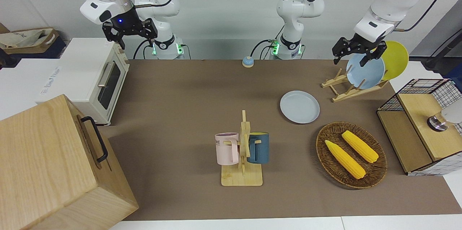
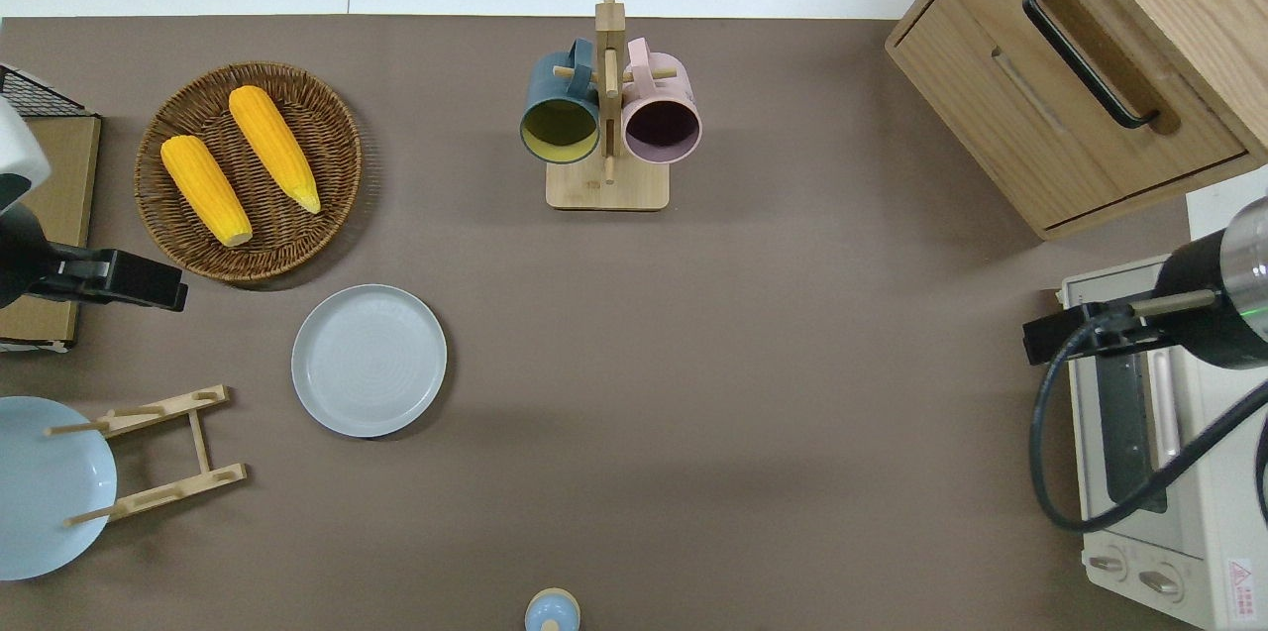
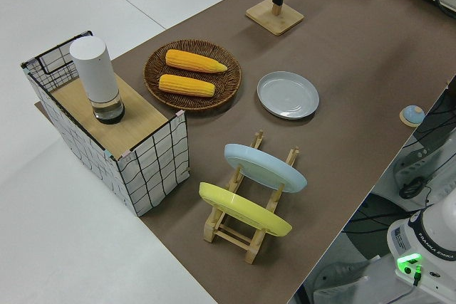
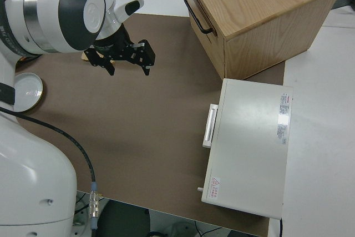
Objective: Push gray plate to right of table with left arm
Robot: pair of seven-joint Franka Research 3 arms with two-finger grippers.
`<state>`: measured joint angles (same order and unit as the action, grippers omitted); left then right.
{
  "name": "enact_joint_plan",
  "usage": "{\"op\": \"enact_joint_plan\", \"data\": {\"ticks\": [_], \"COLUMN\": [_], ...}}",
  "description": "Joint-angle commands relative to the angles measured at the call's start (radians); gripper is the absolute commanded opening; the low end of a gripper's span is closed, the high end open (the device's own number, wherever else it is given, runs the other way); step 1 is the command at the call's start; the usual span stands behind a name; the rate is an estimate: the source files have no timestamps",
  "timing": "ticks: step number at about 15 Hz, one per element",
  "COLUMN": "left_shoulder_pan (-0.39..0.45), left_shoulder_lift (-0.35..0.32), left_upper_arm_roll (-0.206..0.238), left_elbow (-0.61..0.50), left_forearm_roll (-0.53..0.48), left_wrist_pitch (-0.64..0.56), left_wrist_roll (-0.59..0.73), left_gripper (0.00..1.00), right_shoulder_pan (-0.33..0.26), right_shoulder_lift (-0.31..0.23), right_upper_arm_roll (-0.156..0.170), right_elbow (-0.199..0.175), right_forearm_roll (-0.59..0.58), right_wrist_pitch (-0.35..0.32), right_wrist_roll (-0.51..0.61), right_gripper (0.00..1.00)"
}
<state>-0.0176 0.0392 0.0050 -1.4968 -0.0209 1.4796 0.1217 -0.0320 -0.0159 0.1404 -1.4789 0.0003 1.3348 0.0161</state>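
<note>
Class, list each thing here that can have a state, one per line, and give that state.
gray plate: flat on the table, empty
sky-blue plate: on edge in the rack
yellow plate: on edge in the rack
wicker basket: holds two corn cobs
pink mug: hung on the stand
blue mug: hung on the stand
toaster oven: door closed
left gripper: open
right gripper: open

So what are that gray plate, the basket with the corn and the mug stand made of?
The gray plate looks like glazed ceramic, perhaps melamine: smooth, evenly pale, with a soft sheen and faint rings. The basket is clearly woven wicker, dark brown strands showing all round its rim. The mug stand seems to be light unpainted wood, possibly bamboo, going by its pale grain.
</note>
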Motion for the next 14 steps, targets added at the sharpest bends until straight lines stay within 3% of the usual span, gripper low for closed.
{"op": "enact_joint_plan", "data": {"ticks": [1, 14], "left_shoulder_pan": [-0.005, -0.001], "left_shoulder_lift": [-0.024, -0.032], "left_upper_arm_roll": [-0.002, 0.000], "left_elbow": [-0.026, -0.040], "left_forearm_roll": [0.019, 0.019], "left_wrist_pitch": [0.018, 0.014], "left_wrist_roll": [0.001, -0.011], "left_gripper": [1.00, 1.00], "right_shoulder_pan": [-0.020, -0.020], "right_shoulder_lift": [-0.002, -0.002], "right_upper_arm_roll": [0.016, 0.016], "right_elbow": [0.009, 0.009], "right_forearm_roll": [0.004, 0.004], "right_wrist_pitch": [-0.016, -0.016], "right_wrist_roll": [0.013, 0.012], "right_gripper": [0.983, 0.983]}}
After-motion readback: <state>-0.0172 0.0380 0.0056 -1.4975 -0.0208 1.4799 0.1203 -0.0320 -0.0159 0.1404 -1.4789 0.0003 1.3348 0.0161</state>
